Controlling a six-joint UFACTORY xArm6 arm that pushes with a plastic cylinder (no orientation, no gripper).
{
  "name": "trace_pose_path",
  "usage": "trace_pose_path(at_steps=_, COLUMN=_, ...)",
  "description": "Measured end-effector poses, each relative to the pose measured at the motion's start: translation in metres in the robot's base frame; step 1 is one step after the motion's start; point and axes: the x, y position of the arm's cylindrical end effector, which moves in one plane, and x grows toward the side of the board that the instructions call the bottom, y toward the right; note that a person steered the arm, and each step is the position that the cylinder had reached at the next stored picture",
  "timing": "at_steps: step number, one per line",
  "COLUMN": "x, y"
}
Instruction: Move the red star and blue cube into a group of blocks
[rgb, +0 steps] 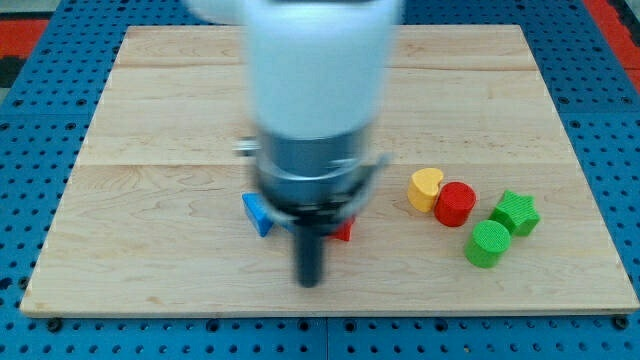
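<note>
The arm's white and grey body (315, 100) hangs over the board's middle. My tip (310, 281) is at the end of the dark rod, below the blocks toward the view's bottom. A blue block (258, 213) peeks out to the left of the rod, mostly hidden by the arm. A red block (344, 231) peeks out to the right of the rod, only a corner showing; its shape cannot be made out. Both sit just above my tip, one on each side.
At the view's right is a cluster: a yellow heart (425, 188), a red cylinder (455, 204), a green star (515, 213) and a green cylinder (488, 244). The wooden board (150, 120) has edges all around on a blue pegboard.
</note>
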Motion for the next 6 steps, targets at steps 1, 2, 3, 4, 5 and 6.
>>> trace_pose_path(at_steps=1, x=-0.041, y=-0.084)
trace_pose_path(at_steps=2, x=-0.069, y=-0.032)
trace_pose_path(at_steps=3, x=-0.069, y=0.095)
trace_pose_path(at_steps=4, x=-0.067, y=0.160)
trace_pose_path(at_steps=5, x=-0.067, y=0.103)
trace_pose_path(at_steps=6, x=-0.063, y=0.032)
